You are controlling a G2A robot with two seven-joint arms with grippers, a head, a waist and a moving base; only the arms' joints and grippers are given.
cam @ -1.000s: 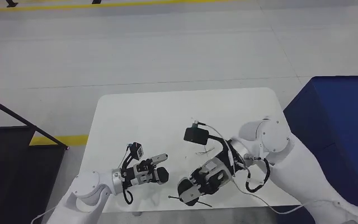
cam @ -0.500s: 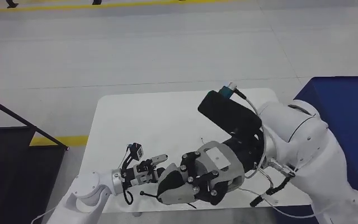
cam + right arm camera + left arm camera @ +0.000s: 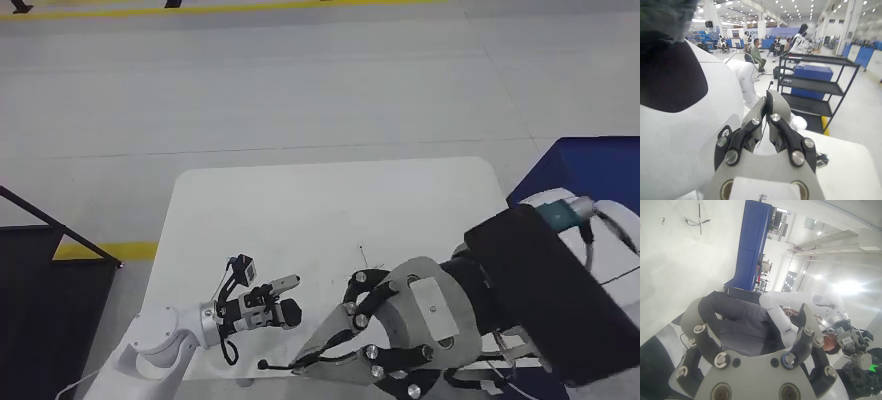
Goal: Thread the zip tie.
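Pinching the zip tie (image 3: pixel 763 130) in the pressed-together right gripper (image 3: pixel 312 352) over the bench's (image 3: pixel 300 210) near edge, long axis running out past the tips, head toward the spread left gripper (image 3: pixel 290 298) close by.

A white desk (image 3: pixel 300 210) stands on grey floor (image 3: pixel 300 80), a blue cabinet (image 3: pixel 590 165) just right of it, a yellow stripe (image 3: pixel 100 250) left.

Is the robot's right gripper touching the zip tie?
Touching. The right wrist view shows the right gripper clamped shut on the thin black zip tie.
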